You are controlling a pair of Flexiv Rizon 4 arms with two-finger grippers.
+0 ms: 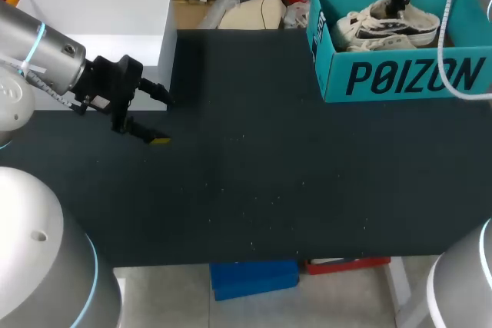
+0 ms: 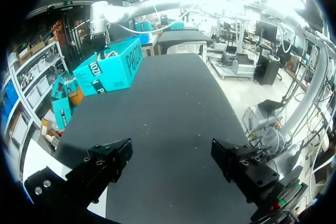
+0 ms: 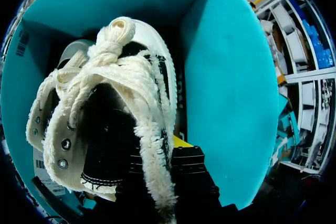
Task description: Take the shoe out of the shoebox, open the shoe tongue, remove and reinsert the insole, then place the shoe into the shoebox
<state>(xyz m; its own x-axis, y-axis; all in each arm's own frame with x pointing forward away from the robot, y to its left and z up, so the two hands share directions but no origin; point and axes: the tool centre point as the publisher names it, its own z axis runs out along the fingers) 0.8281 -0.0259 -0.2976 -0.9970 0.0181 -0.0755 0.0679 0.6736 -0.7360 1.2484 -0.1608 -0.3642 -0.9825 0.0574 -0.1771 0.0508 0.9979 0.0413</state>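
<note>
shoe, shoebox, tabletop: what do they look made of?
Shoe: cream canvas by the look, frayed fuzzy edges, metal-looking eyelets. Shoebox: matte teal cardboard, likely; thin flat printed walls. Tabletop: dark matte covering, cloth or rubber mat, cannot tell; no glare.

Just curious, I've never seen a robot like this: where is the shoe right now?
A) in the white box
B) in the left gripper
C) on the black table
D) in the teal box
D: the shoe lies inside the teal box, between its walls.
</note>
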